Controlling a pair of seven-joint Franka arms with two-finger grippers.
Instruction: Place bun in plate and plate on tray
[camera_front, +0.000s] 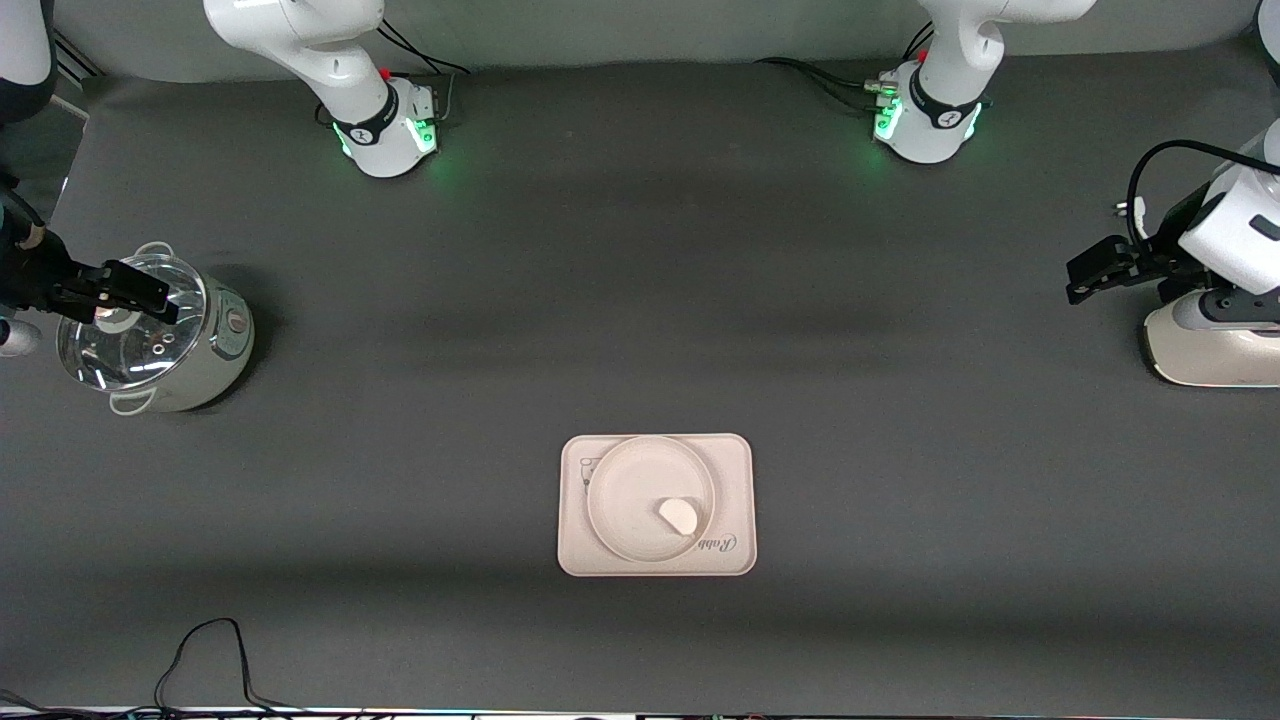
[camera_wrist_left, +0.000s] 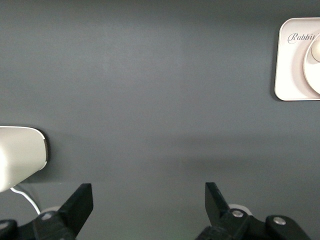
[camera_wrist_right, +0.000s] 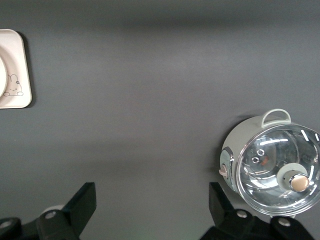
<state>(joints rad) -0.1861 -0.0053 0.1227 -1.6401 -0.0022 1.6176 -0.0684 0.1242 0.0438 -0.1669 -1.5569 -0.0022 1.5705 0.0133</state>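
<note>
Bun sits in plate, well apart from both hands.

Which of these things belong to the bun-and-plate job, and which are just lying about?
Belong to the job:
bun, in the plate
plate, on the tray
tray

Just lying about:
glass-lidded pot, under the open right pincer
white appliance, under the open left pincer
</note>
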